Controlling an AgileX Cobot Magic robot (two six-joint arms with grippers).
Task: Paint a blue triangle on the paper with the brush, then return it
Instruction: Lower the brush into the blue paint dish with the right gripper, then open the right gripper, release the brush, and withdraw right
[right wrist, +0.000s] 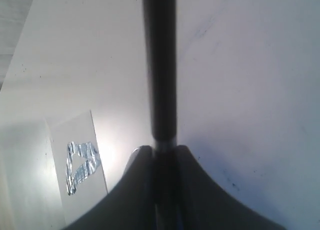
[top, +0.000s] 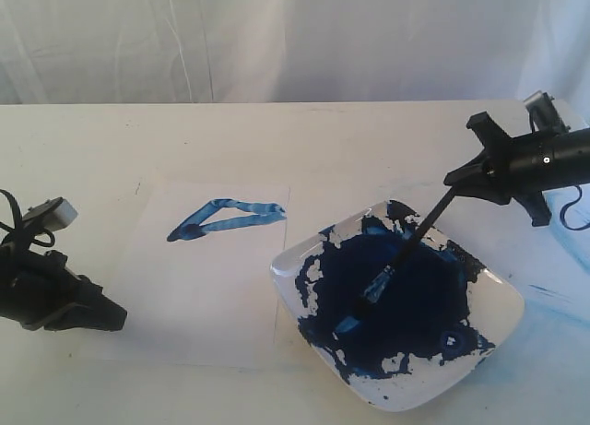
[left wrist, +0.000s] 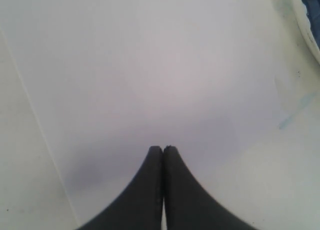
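My right gripper is clamped on the brush, its bristles in the plate. The blue triangle looks done, so I'd lower the handle gently, then release slowly.

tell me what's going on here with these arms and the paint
The right claw holds the brush by its handle, bristle end down on the paint-smeared white plate. A blue triangle is already on the paper. The left claw is shut and empty, near the paper's edge.
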